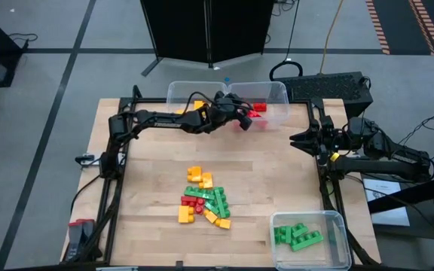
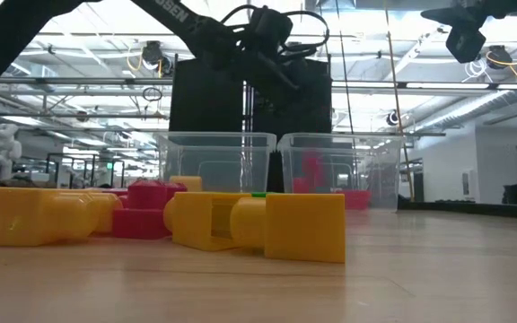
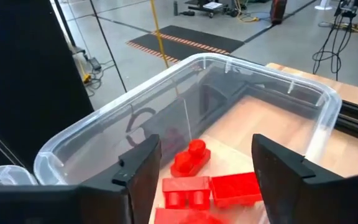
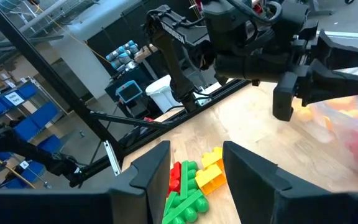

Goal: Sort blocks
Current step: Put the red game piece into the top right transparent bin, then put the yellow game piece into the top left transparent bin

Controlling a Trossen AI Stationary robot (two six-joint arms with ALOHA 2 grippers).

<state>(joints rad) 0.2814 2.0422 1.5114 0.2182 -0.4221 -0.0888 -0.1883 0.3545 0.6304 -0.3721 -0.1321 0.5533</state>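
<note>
Where left hand (image 3: 205, 171) gapes, red blocks (image 3: 211, 186) just beneath.

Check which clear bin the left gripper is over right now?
The far-right bin, the one holding red blocks. The left gripper hangs open above it; the near-right bin holds green ones.

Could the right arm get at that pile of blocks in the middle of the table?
Probably yes: the right gripper waits at the table's edge, fingers open, and nothing stands between it and the pile of blocks.
</note>
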